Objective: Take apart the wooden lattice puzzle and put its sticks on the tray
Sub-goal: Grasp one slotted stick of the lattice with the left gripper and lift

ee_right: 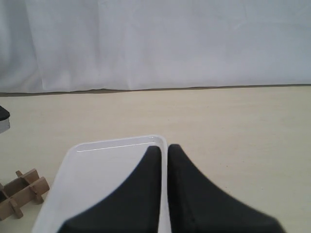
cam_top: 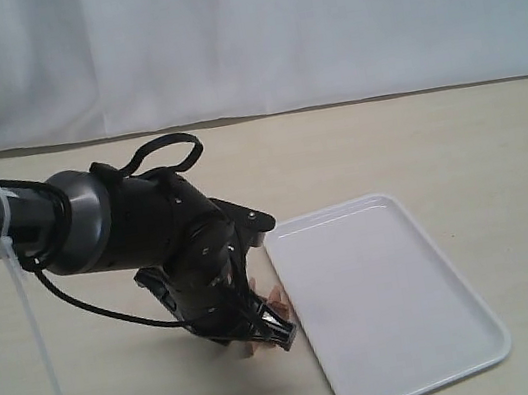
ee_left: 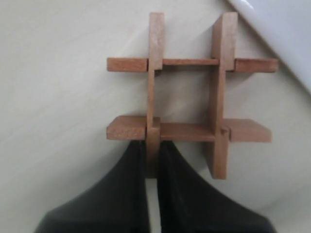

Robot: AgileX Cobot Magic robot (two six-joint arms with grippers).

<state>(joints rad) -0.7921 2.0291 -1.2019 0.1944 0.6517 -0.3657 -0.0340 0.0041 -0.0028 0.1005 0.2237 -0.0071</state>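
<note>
The wooden lattice puzzle (ee_left: 187, 131) lies assembled on the table as a reddish-brown hash of four notched sticks, just left of the white tray (cam_top: 381, 289). My left gripper (ee_left: 153, 148) is shut on the near end of one stick (ee_left: 155, 73), still locked into the grid. In the exterior view the left gripper (cam_top: 266, 329) points down at the tray's left rim and hides most of the puzzle (cam_top: 277, 301). The right gripper (ee_right: 164, 148) is shut on nothing and hovers away from the tray. The puzzle (ee_right: 22, 193) shows beside the tray.
A white cloth backdrop (cam_top: 236, 30) hangs behind the beige table. The left arm's black cable (cam_top: 110, 309) loops low over the table. A corner of the tray (ee_left: 286, 29) lies close to the puzzle. The right arm is out of the exterior view.
</note>
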